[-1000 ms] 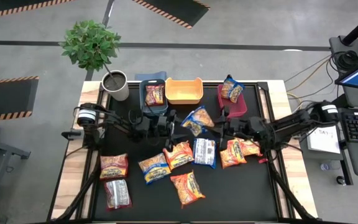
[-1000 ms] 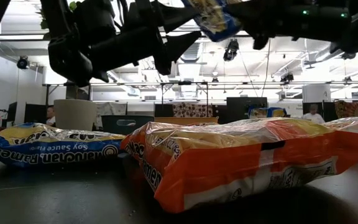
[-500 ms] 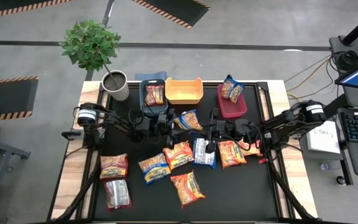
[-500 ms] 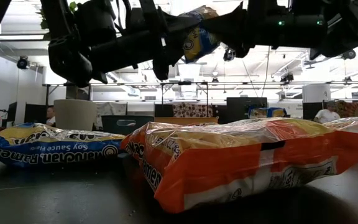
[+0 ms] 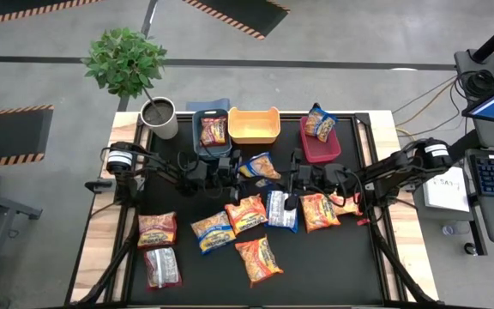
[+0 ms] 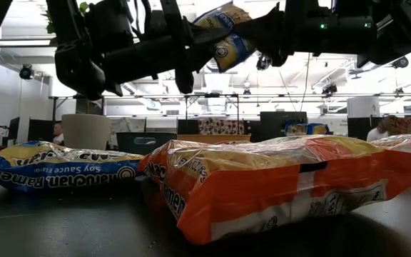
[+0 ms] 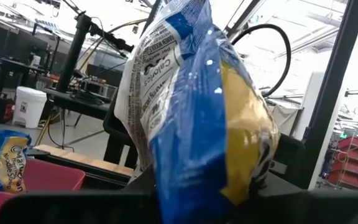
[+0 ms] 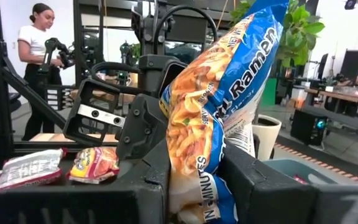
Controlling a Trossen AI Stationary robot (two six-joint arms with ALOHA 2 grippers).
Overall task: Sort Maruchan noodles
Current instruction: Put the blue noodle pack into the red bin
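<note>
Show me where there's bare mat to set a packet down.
Free: the front right corner of the mat, and the strip in front of the plant pot, left of the blue bin. Crowded: mid-table, where both grippers hold the blue packet above a row of packets.

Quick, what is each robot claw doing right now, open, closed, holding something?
Left gripper: closed on the blue ramen packet, held above the table.
Right gripper: closed on the same packet's other end.
</note>
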